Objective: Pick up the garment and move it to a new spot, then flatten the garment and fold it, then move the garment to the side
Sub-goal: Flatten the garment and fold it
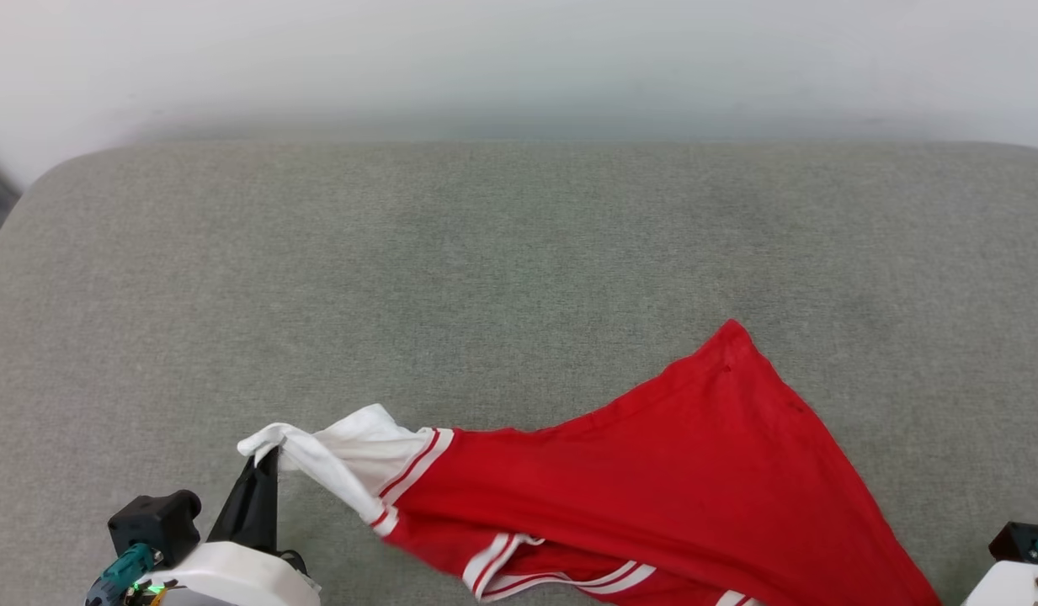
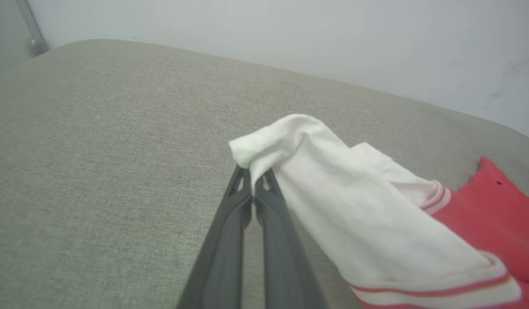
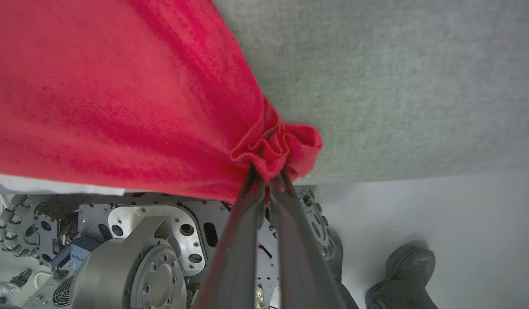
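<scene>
head view looks down on a grey fabric cushion (image 1: 485, 269) with the red jersey shirt (image 1: 670, 471) stretched across its near edge, one red corner lying flat toward the middle of the cushion and the rest pulled out between the two arms. the left gripper (image 1: 268, 459), at the lower left, has its dark fingers pressed together on the tip of the white sleeve (image 1: 350, 454), whose white-and-red striped trim (image 1: 417, 463) sits just beside the red body. in the left wrist view the sleeve's end bunches over the fingertips and drapes off to the right, above the cushion. in the right wrist view the right gripper (image 3: 267, 174) pinches a gathered knot of red fabric, jaws closed tight on it, with the cloth fanning away to the upper left across the cushion's edge. below it are the robot's metal wheeled base (image 3: 161, 240), a pale floor (image 3: 461, 214) and a dark shoe (image 3: 403, 274).
</scene>
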